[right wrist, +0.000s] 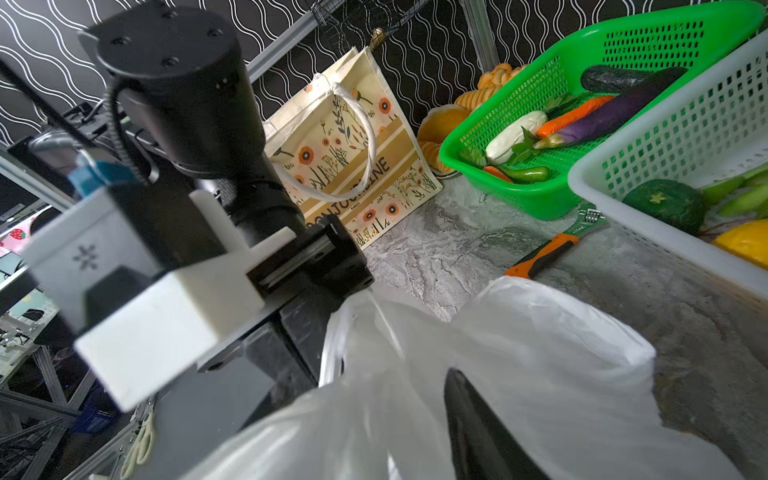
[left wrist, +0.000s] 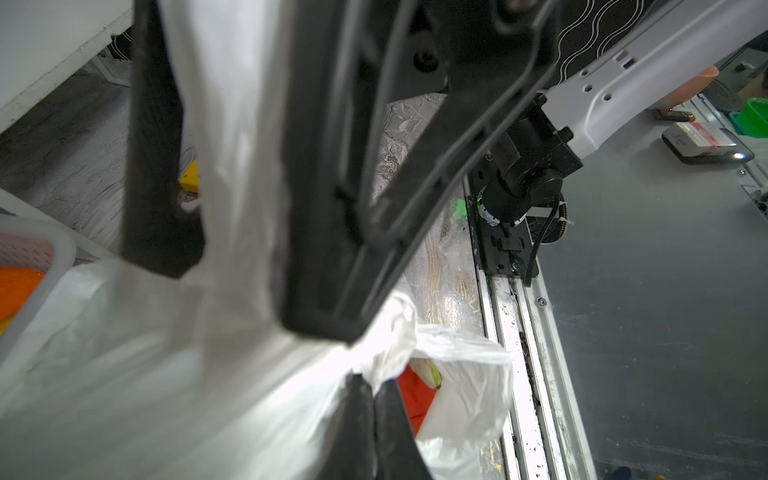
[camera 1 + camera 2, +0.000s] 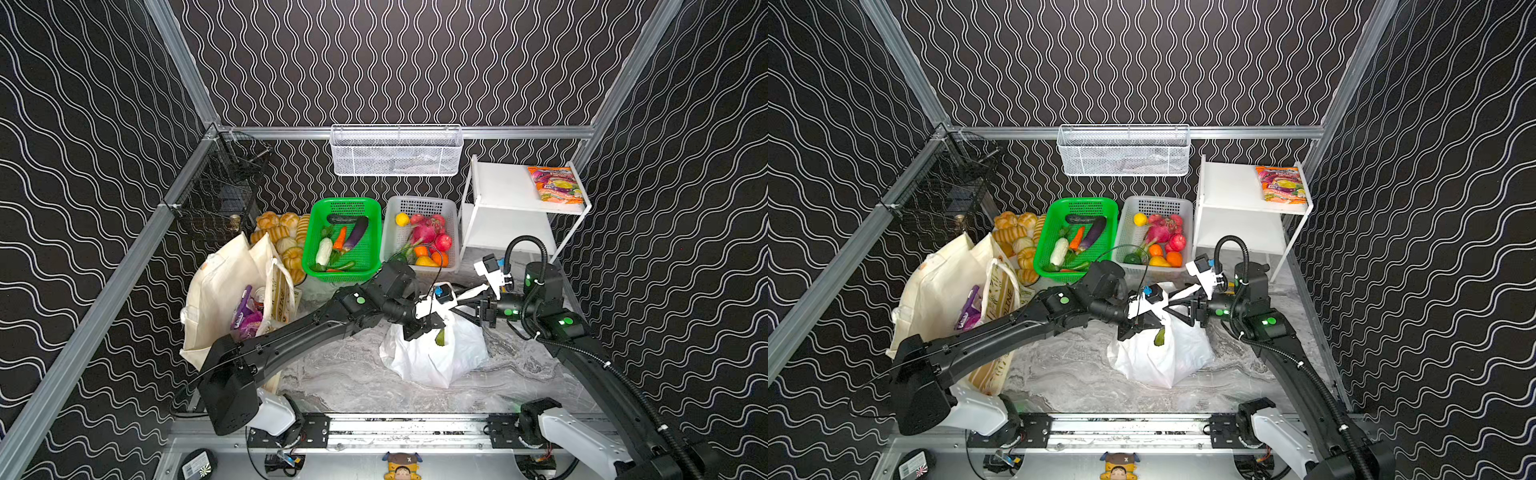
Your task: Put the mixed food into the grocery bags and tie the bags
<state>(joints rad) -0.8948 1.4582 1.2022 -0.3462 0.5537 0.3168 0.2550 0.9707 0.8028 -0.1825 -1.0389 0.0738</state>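
Top view: white plastic bag (image 3: 432, 361) mid-table, green vegetable (image 3: 440, 337) at mouth; canvas tote (image 3: 220, 282) at 9 o'clock with purple packets (image 3: 248, 323), red can (image 3: 260, 297) inside.
Left wrist: left gripper (image 2: 374, 401) pinched on bag handle (image 2: 380, 357), right gripper (image 2: 243, 291) spread wide astride plastic.
Right wrist: bag slack.
Hold pinch taut; close on loop before crossing.

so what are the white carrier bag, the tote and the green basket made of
The white carrier bag: thin plastic film, slightly glossy; it crinkles, bunches and lets light through. The tote: probably woven canvas or cotton, matte, with a printed flower panel and rope handle. The green basket: rigid moulded plastic, shiny, with perforated walls.
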